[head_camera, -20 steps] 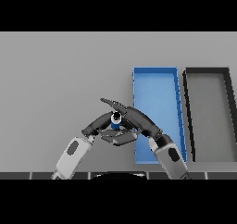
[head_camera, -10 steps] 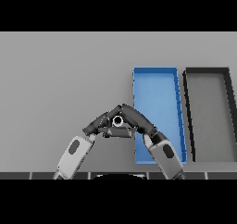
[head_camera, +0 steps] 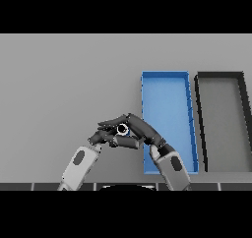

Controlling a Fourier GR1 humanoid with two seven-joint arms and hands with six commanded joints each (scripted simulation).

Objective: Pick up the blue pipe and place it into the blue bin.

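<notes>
Midway, by the look of it: blue pipe (head_camera: 122, 130) grasped but not yet binned. Seen end-on just left of the blue bin (head_camera: 167, 119), over the surface (head_camera: 59, 84), clasped between right robot hand (head_camera: 140, 128) and left robot hand (head_camera: 106, 136), fingers of both curled round it. Remaining: carry right, release inside. Counted: one pipe, one blue bin, one black bin (head_camera: 222, 119), two hands.

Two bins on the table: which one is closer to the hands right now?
The blue bin, directly right of the right hand and left hand. The black bin lies farther right, beyond it.
</notes>
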